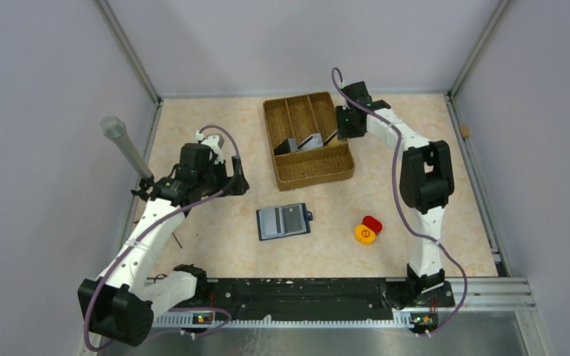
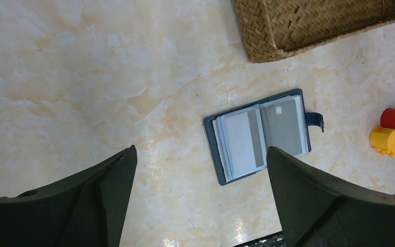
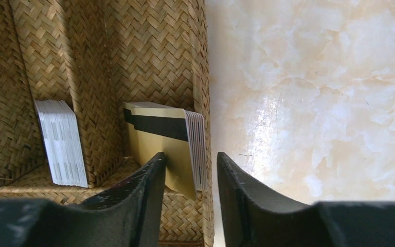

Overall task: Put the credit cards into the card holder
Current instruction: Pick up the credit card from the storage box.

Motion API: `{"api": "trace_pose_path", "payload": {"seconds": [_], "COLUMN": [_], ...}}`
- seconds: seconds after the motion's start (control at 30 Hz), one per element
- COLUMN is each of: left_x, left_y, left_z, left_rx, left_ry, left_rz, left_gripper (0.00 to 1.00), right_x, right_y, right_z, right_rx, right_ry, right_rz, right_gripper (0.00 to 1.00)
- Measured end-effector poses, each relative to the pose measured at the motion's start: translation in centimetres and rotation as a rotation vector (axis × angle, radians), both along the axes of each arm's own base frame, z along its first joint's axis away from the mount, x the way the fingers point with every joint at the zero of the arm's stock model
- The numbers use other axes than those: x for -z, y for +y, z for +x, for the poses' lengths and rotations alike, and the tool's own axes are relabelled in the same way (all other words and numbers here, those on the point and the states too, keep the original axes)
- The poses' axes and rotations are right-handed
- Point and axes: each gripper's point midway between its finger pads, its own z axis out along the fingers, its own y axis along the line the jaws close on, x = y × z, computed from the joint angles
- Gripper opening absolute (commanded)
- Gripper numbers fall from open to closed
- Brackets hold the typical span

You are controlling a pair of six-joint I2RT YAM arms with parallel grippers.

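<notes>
The card holder (image 1: 284, 221) (image 2: 259, 136) lies open on the table, with a card showing in each of its two halves. More credit cards stand in the woven tray (image 1: 282, 170): a stack fronted by a gold card (image 3: 182, 141) in the right compartment and a white-grey stack (image 3: 61, 141) in the middle one. My right gripper (image 3: 190, 162) (image 1: 341, 132) is open at the tray's right wall. One finger (image 3: 144, 190) is inside against the gold card, the other (image 3: 241, 190) outside the wall. My left gripper (image 2: 201, 154) (image 1: 234, 182) hangs wide open and empty, left of the holder.
A red and a yellow round piece (image 1: 367, 230) (image 2: 393, 135) sit right of the holder. A grey cylinder (image 1: 122, 144) leans at the left wall. Metal frame rails bound the table on three sides.
</notes>
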Motion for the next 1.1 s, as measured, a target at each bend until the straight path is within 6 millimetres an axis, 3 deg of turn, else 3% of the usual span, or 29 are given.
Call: {"api": "trace_pose_path", "payload": {"seconds": [0.53,0.67,1.1], "left_x": [0.2,0.2,0.2], "left_y": [-0.1,-0.1,-0.2], "left_z": [0.0,0.0,-0.1], "left_rx": [0.005,0.005,0.01], "left_ry": [0.008,0.008,0.009], "left_rz": [-0.003,-0.003,-0.008], "left_gripper": [0.99,0.99,0.99], "right_x": [-1.1,-2.0,-2.9], "right_y": [0.0,-0.2,-0.3], "right_z": [0.0,0.1,0.1], "right_rx": [0.002,0.008,0.008], "right_ry": [-0.022,-0.04,-0.056], "right_rz": [0.004,0.003,0.011], "right_gripper": [0.23,0.14,0.15]}}
